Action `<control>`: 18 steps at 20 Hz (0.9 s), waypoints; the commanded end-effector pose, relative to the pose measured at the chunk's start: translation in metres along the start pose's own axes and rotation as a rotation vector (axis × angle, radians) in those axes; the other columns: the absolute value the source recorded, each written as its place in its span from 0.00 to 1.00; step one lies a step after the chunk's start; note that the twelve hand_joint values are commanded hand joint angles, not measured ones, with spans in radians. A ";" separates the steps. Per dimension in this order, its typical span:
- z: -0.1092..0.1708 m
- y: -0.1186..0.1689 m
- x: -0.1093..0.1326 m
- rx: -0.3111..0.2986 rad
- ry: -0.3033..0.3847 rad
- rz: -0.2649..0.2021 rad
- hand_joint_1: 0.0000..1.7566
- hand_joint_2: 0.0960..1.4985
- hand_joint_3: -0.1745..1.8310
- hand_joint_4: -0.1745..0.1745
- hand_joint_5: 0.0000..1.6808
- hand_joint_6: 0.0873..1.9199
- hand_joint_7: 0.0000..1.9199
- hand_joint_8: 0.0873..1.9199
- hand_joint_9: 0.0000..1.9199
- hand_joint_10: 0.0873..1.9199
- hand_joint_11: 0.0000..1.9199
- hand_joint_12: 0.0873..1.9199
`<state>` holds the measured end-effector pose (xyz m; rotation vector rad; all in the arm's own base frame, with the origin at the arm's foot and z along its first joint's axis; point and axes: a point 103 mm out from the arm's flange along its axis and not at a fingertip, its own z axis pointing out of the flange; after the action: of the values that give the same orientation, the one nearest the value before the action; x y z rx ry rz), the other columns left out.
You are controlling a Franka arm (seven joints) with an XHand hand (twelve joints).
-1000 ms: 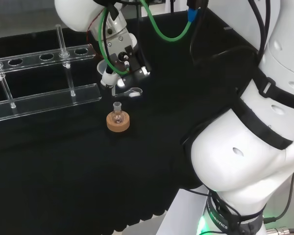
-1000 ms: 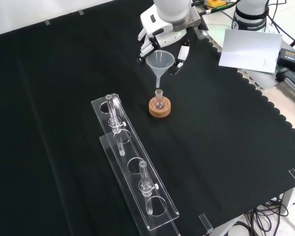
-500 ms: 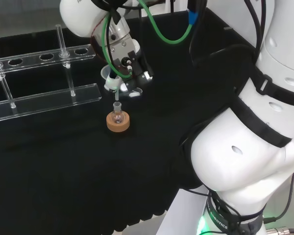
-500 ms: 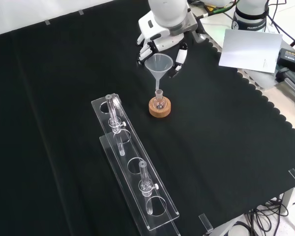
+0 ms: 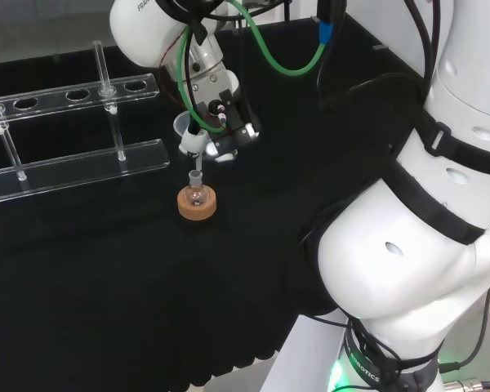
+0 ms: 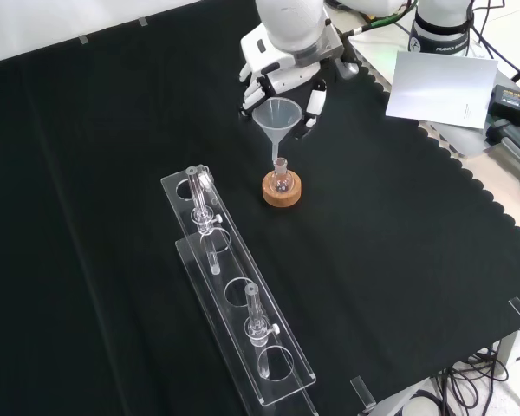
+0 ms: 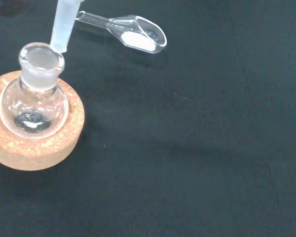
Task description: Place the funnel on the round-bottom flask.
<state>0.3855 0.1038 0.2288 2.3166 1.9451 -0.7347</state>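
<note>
Fingers [image 6: 315, 102] of the hand [image 6: 282, 74] curled round the funnel [image 6: 277, 118], holding it upright over the counter [image 6: 113, 130]. Funnel stem tip at the rim of the round-bottom flask [image 7: 34, 101], which sits in a cork ring [image 7: 37, 143]. Clear piece [image 7: 128, 33] with white in it is at the hand's fingertip
</note>
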 end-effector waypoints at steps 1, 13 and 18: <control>0.000 0.000 0.004 -0.005 -0.018 -0.006 0.45 0.46 0.35 0.38 0.43 0.39 0.42 0.42 0.58 0.24 0.40 0.62; 0.018 0.009 0.005 0.040 0.001 -0.021 0.45 0.46 0.35 0.38 0.44 0.39 0.42 0.42 0.57 0.24 0.40 0.62; 0.030 0.012 0.007 0.063 -0.006 -0.026 0.45 0.46 0.35 0.38 0.44 0.39 0.42 0.42 0.57 0.24 0.40 0.62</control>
<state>0.3853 0.1206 0.2229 2.2745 2.0023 -0.7502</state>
